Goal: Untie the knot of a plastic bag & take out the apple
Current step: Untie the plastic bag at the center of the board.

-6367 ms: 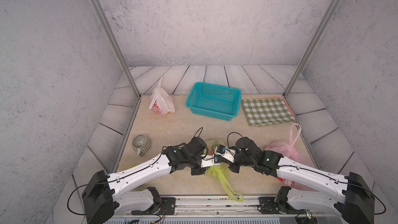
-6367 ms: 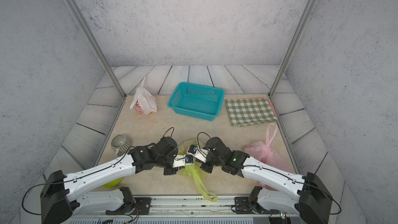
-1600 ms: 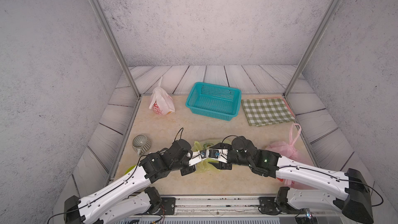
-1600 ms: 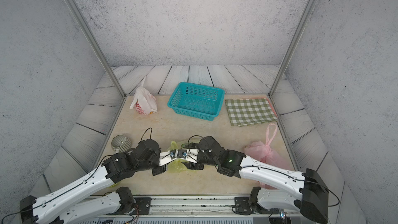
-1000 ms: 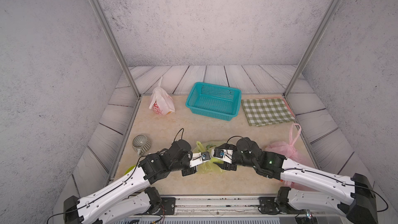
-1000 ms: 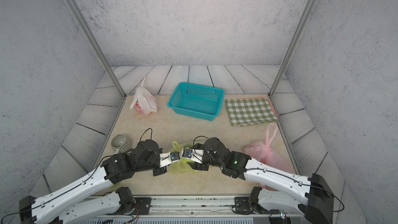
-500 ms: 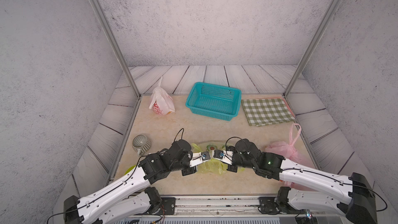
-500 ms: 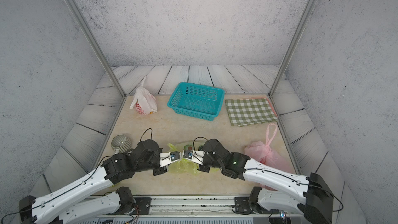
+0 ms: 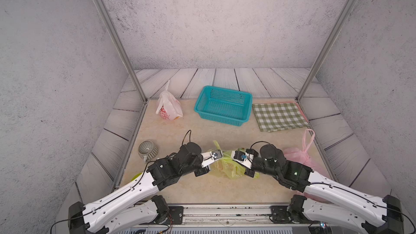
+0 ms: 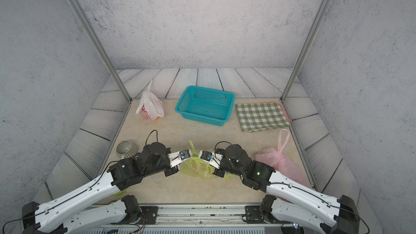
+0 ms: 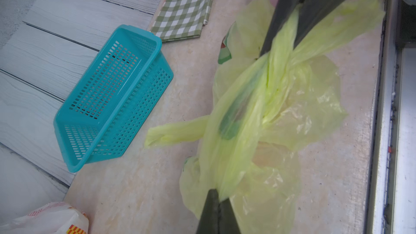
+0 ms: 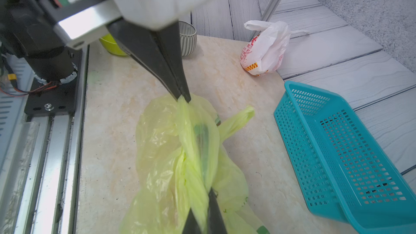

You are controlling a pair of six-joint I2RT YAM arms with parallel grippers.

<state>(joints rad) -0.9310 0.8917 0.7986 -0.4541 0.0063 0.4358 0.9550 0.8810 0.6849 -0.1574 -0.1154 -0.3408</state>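
- Left gripper (image 12: 183, 99): jaws pressed together, pinching a bunched strip of the yellow-green bag (image 9: 227, 168) on the side nearer my left arm.
- Right gripper (image 12: 206, 199): also clamped on bag film. In the right wrist view I see a yellow fold squeezed between its black fingers (image 12: 215, 208).
- The film between the two pinch points is pulled into a tight ridge. The rest of the bag lies slack on the beige table (image 9: 180, 136).
- The bag is front centre, between the two grippers, near the front rail (image 9: 225, 208) and well apart from the teal basket (image 9: 219, 118).
- In the left wrist view the strands cross and twist at the knot (image 11: 275, 64), right at the right gripper's tips. I can't tell how tight it is.
- One loose handle (image 11: 175, 131) sticks up in the air, pointing toward the basket. A second handle (image 11: 342, 16) sticks out past the right gripper.
- Apple: I can't make it out through the film. A dark green patch (image 11: 234, 113) shows along the ridge, and I can't tell whether it is print or contents.
- The basket is at back centre, with the checked cloth (image 9: 279, 115) just beside it on the right and the white bag with red print (image 9: 168, 109) on its left.
- The pink bag (image 9: 297, 156) lies at the right edge beside my right arm.
- The striped cup (image 9: 147, 150) stands near my left arm, and a green bowl (image 12: 112, 46) is partly hidden under that arm.
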